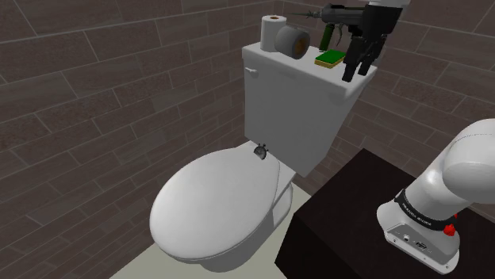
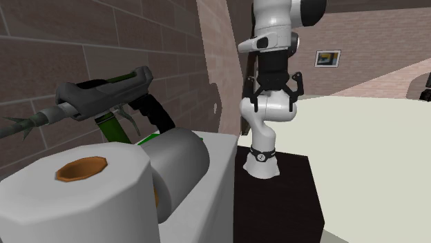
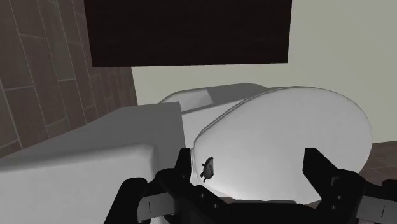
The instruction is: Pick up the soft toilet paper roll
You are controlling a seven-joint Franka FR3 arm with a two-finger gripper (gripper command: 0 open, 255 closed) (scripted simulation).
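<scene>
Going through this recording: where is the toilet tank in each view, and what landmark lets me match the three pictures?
Shoulder view: toilet tank upper middle, against the brick wall.
Second exterior view: bottom middle, its white top and side.
Wrist view: ahead of the jaws, next to the white toilet lid.
Shared landmark: the dark stand, in all three.

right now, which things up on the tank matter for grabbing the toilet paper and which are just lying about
For the job:
white roll, upright
fingers, open

Lying about:
grey roll, on its side
sponge
green bottle
grey tool
</scene>
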